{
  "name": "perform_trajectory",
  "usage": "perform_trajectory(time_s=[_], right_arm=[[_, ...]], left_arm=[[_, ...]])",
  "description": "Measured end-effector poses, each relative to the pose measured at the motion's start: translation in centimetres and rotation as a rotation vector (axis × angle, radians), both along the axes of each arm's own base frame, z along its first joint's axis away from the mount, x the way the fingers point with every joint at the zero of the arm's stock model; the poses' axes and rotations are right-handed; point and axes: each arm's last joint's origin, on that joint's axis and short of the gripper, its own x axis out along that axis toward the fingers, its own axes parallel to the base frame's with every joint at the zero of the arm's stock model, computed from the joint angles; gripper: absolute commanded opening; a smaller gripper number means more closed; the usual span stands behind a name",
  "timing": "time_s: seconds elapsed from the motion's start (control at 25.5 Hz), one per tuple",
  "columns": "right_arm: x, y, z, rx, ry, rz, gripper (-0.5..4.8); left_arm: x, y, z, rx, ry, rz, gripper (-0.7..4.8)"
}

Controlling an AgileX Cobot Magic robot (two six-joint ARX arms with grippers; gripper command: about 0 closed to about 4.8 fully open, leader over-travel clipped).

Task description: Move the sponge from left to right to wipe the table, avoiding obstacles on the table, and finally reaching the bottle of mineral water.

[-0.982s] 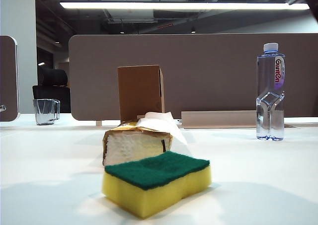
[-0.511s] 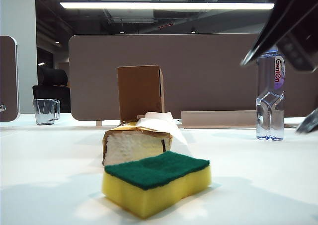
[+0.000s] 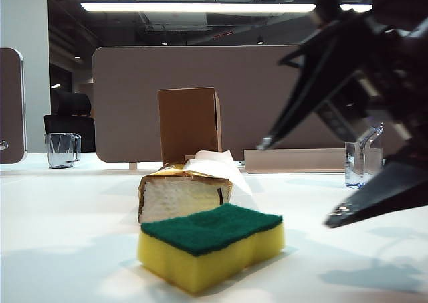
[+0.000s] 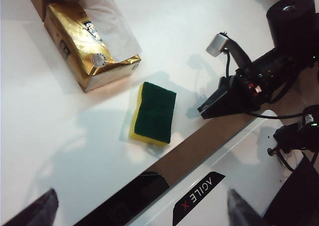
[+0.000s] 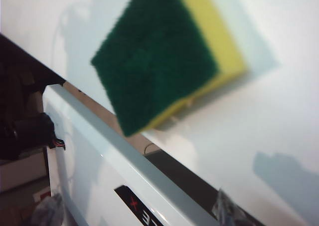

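Exterior low, table-level; wrists look down; all share sponge [image 3: 210,247].

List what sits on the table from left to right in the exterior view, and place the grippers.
Glass mug → sponge → right gripper, jaws open in the air → mineral water bottle, half hidden. Left gripper: not seen there; open in its wrist view.

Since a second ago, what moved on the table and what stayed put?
The right gripper swung in from the upper right, jaws open, down toward the sponge, now hiding most of the bottle of mineral water. It holds nothing. The sponge, tissue pack, cardboard box and glass mug stayed put.
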Motion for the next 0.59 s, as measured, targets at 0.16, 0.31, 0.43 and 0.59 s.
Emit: perform_trajectory(time_s=[0.16,0.31,0.43,0.59], right_arm=[[0.6,1.0,-0.6,0.017,-0.006,0.0,3.92],[1.2,1.4,-1.3,0.013,-0.001,-0.019,3.91],[1.5,1.6,-1.7,0.017,0.001,-0.024,3.91],[2.1,1.9,-2.4,0.021,0.005,-0.038,3.91]], left_arm=[[0.0,0.0,0.0,0.0,0.0,0.0,4.39],[0.0,0.0,0.0,0.0,0.0,0.0,4.39],[0.0,0.0,0.0,0.0,0.0,0.0,4.39],[0.0,0.0,0.0,0.0,0.003,0.0,4.39]])
